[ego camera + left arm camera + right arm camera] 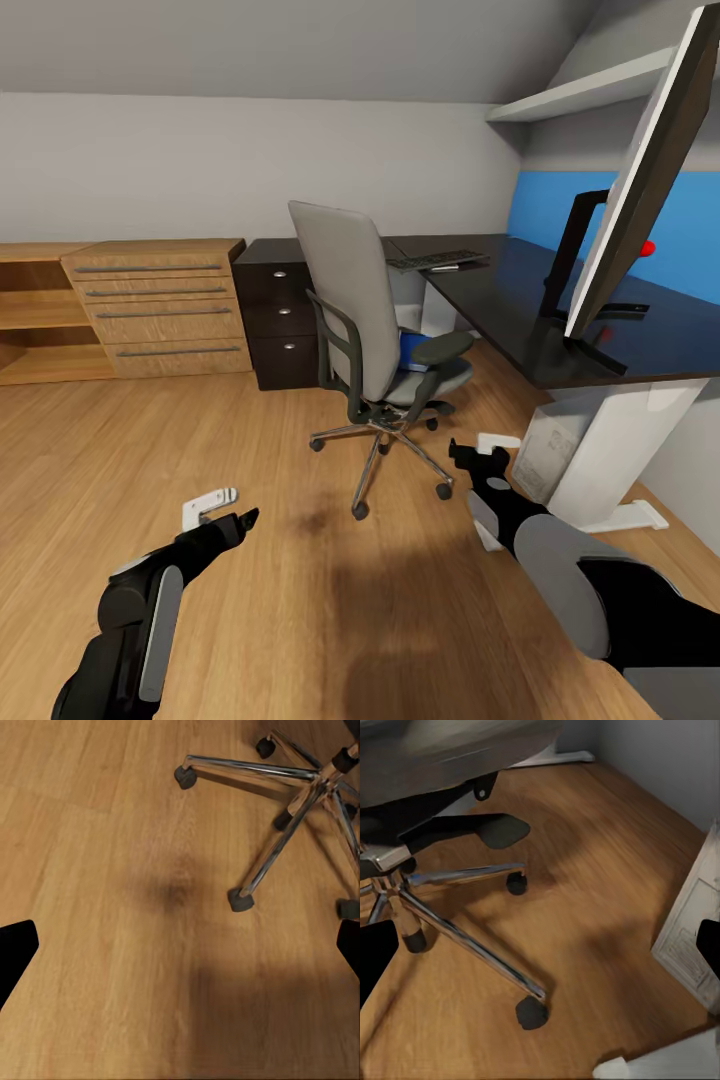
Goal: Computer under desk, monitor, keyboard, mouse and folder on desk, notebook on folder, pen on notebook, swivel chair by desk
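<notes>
nearest, the left gripper [225,507] and the right gripper [485,455] hang over the wooden floor [300,600], both with fingers spread and nothing between them. just beyond stands the swivel chair [375,340] on its chrome star base, back turned this way, a little out from the desk [560,320]. the blue folder [411,350] lies on its seat. the computer [548,452] stands under the desk. on the glossy top, the monitor [650,170] tilts near the right edge. farthest, the keyboard [437,260] lies with a pen [446,267] just beside it.
</notes>
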Available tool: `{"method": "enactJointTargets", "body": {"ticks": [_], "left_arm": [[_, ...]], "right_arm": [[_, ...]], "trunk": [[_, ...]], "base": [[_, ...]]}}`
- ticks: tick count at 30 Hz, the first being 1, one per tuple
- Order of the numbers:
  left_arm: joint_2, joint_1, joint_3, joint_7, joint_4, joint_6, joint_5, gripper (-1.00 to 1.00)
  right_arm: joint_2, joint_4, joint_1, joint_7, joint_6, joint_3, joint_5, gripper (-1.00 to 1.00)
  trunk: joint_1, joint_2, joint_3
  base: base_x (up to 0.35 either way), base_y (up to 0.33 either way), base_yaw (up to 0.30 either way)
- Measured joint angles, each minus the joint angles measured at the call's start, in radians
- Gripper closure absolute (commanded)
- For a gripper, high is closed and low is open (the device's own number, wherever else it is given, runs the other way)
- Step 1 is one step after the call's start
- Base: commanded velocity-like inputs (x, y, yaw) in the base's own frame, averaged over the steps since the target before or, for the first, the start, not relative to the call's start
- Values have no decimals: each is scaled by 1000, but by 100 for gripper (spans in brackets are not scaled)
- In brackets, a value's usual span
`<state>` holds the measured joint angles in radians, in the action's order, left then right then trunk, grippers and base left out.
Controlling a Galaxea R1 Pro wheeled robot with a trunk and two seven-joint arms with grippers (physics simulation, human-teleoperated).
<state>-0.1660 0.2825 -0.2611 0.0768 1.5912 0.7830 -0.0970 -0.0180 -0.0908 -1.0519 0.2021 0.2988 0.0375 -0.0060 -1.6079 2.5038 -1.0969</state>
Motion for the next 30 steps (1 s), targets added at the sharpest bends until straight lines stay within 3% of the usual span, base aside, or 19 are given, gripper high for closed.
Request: {"method": "enactJointTargets", "body": {"ticks": [11,12,18,22,30], "left_arm": [[3,-1,0,3,2,9,1,-100],[3,-1,0,3,2,10,1,-100],[4,-1,1,4,4,10,2,-100],[3,-1,3,5,8,10,1,-100],[1,-1,1,5,21,10,0,-100]], "right_arm": [[-2,0,35,-8,61,-2,12,-100],[0,2,38,-8,102,-2,12,-100],[5,2,52,-7,151,-2,13,-100],[17,3,67,-5,240,-2,13,-100],[26,2,79,-1,286,-2,13,-100]], "trunk": [[0,0,0],[0,0,0],[0,0,0],[0,0,0],[-4,2,-31]], "base": [[198,-34,0],[269,-82,0],[103,-30,0],[12,-3,0],[1,0,0]]}}
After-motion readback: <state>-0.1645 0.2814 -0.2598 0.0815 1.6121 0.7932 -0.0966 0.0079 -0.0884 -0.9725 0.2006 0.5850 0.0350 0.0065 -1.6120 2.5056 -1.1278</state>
